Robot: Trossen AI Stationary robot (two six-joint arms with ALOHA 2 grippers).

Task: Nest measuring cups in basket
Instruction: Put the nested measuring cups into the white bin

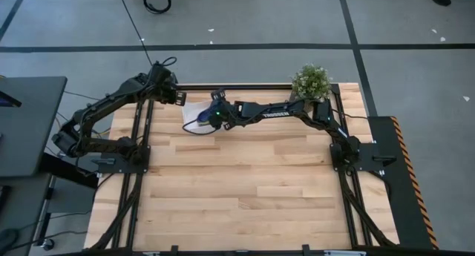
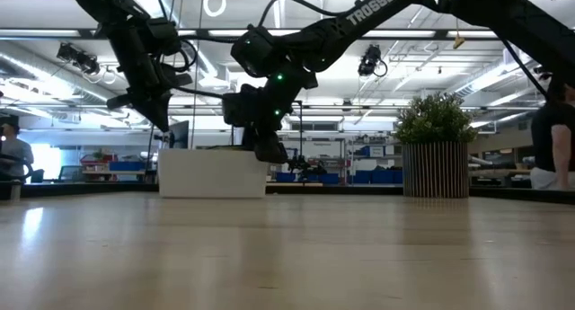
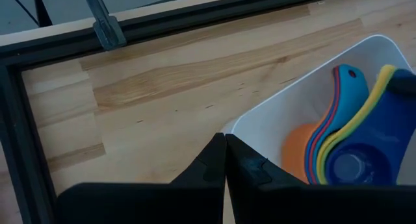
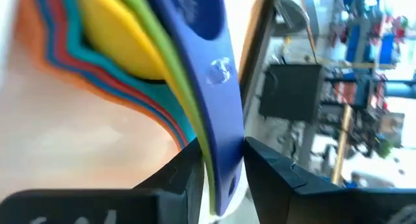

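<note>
The white basket (image 1: pixel 191 116) (image 2: pixel 212 172) stands near the table's far edge, left of centre. Inside it lie the nested measuring cups (image 3: pixel 338 146): orange, red, light blue, yellow and green, with a blue cup (image 4: pixel 195 16) on top. My right gripper (image 1: pixel 215 116) (image 4: pixel 221 169) reaches into the basket from the right and is shut on the blue cup. My left gripper (image 1: pixel 178 97) (image 3: pixel 225 149) is shut and hovers above the basket's far left corner (image 3: pixel 229 128), touching nothing that I can see. In the low view the basket wall hides the cups. My right gripper pinches the blue cup's flat handle (image 4: pixel 224 113) between its two fingers (image 4: pixel 185 175), which lie across the handle. It comes from above, slanting in from the table's right. The blue cup sits nested on the coloured stack inside the basket.
A brown slatted pot with a green plant (image 1: pixel 310 83) (image 2: pixel 435 153) stands at the far edge, right of the basket, under the right arm. Black frame rails (image 3: pixel 19 120) run along the table's edges. The wide near half of the wooden table (image 1: pixel 245 197) shows bare boards.
</note>
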